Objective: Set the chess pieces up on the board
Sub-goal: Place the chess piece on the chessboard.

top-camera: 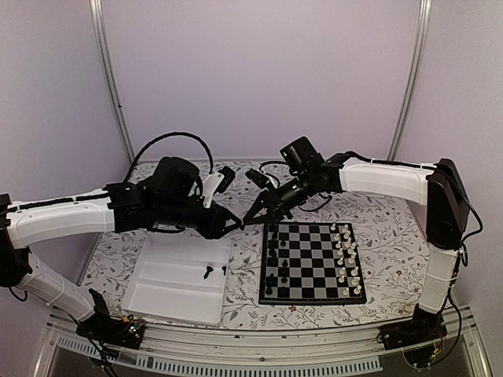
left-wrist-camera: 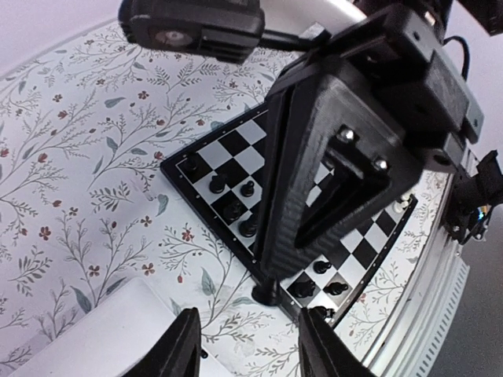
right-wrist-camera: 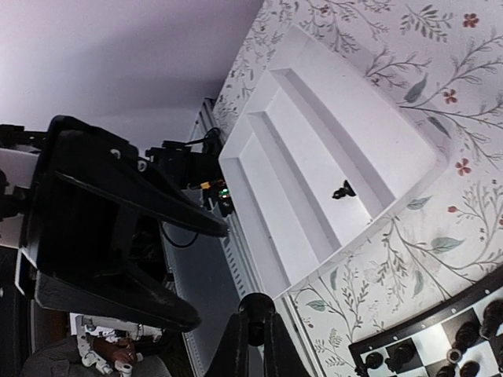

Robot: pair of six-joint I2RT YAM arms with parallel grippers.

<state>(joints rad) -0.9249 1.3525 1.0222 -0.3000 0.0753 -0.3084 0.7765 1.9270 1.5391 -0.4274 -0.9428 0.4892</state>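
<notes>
Beside the left side of the chequered board [top-camera: 312, 263], my right gripper [top-camera: 250, 218] [right-wrist-camera: 255, 320] is shut on a small black chess piece [right-wrist-camera: 255, 302] [left-wrist-camera: 269, 294]. Facing it, my left gripper [top-camera: 236, 225] [left-wrist-camera: 250, 322] is open, a finger on each side of that piece and apart from it. Several black pieces [top-camera: 271, 255] [left-wrist-camera: 233, 208] stand along the board's left side. White pieces [top-camera: 346, 255] line its right side. Two black pieces [top-camera: 208, 272] [right-wrist-camera: 343, 190] lie in the white tray [top-camera: 177, 294].
The white tray [right-wrist-camera: 314, 133] has long shallow compartments and lies left of the board on the flowered cloth [top-camera: 377, 220]. The two arms meet above the gap between tray and board. The table's front rail [top-camera: 259, 353] runs along the near edge.
</notes>
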